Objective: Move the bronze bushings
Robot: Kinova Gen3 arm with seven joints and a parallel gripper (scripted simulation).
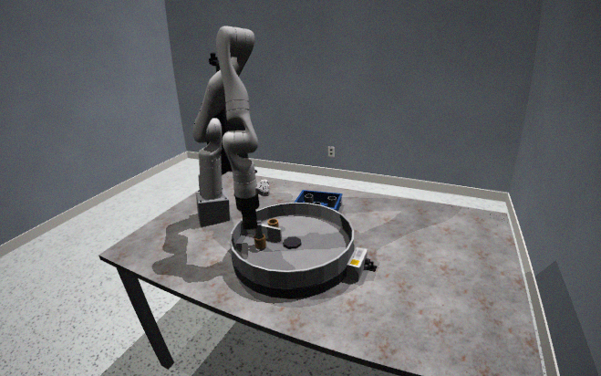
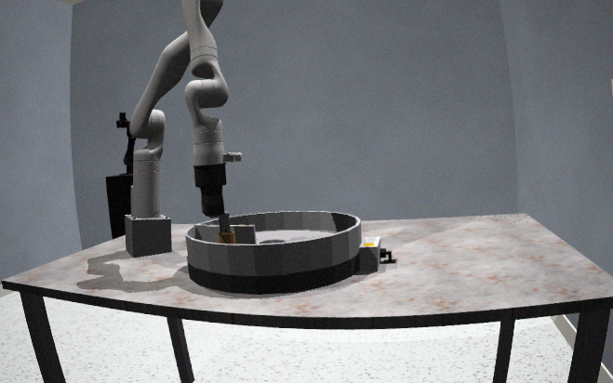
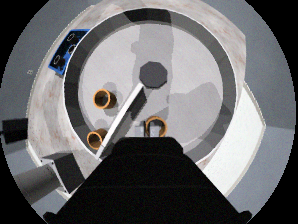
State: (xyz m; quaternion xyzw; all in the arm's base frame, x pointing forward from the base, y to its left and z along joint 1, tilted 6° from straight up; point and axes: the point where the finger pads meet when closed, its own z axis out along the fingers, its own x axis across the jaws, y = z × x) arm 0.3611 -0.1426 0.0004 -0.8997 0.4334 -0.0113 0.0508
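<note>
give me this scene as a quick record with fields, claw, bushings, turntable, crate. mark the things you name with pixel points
claw: black two-finger claw (image 1: pixel 259 232) (image 2: pixel 224 230) (image 3: pixel 146 126), shut on held bushing
held bushing: short bronze sleeve (image 1: pixel 260 243) (image 2: pixel 227 237) (image 3: pixel 165 125), upright, inside turntable walls; disc contact unclear
other bronze: two bronze sleeves (image 1: pixel 273 225) (image 3: pixel 94 99) across the divider, upright on disc
turntable: round grey walled turntable (image 1: pixel 293 280) (image 2: pixel 274 257) (image 3: pixel 75 90)
divider: straight grey plate (image 1: pixel 272 232) (image 2: pixel 247 232) (image 3: pixel 121 120)
hub: dark, bare (image 1: pixel 292 242) (image 3: pixel 153 75)
crate: blue, rectangular (image 1: pixel 339 201) (image 3: pixel 80 31), grey bushings inside, no bronze visible

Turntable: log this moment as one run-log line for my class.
pincer: shut on bronze sleeve | two other bronze sleeves: upright on disc | steel sleeves: in crate
</note>
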